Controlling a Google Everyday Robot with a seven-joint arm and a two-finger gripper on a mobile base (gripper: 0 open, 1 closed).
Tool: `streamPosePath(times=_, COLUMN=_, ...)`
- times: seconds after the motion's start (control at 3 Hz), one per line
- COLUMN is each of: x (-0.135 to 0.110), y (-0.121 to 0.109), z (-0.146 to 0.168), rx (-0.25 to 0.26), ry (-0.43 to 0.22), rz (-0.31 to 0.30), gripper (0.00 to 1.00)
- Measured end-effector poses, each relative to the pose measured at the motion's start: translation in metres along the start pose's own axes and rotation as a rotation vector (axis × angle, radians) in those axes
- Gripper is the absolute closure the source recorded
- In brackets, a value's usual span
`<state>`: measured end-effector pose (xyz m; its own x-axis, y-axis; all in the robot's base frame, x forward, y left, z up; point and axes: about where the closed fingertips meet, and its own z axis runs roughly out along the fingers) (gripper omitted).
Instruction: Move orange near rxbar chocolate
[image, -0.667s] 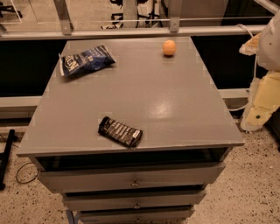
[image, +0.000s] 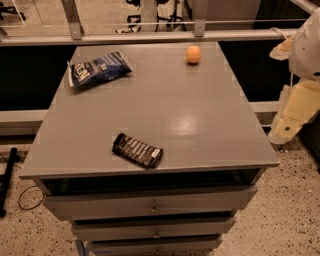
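Observation:
The orange (image: 193, 54) is small and round and sits near the far right corner of the grey cabinet top (image: 200, 115). The rxbar chocolate (image: 137, 150), a flat black wrapper with white lettering, lies near the front edge, left of centre. My gripper (image: 290, 122) hangs at the end of the white and cream arm off the right side of the cabinet. It is above the level of the top, holds nothing, and is well apart from both the orange and the bar.
A crinkled blue chip bag (image: 98, 68) lies at the far left of the top. Drawers (image: 152, 205) stand below the front edge. A metal rail (image: 150, 36) runs behind the cabinet. Speckled floor lies around it.

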<state>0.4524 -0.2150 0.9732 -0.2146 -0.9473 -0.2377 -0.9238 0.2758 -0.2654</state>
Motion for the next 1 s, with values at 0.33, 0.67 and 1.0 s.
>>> streamPosePath(times=0.33, x=-0.016, y=-0.045, z=0.024, rx=0.040, ry=-0.094, rz=0.024, gripper=0.00)
streamPosePath(times=0.67, x=-0.036, y=-0.101, z=0.056, rx=0.059, ry=-0.223, rz=0.070, gripper=0.00)
streamPosePath(times=1.0, x=-0.072, y=-0.166, z=0.077, rx=0.103, ry=-0.376, rz=0.104, gripper=0.00)
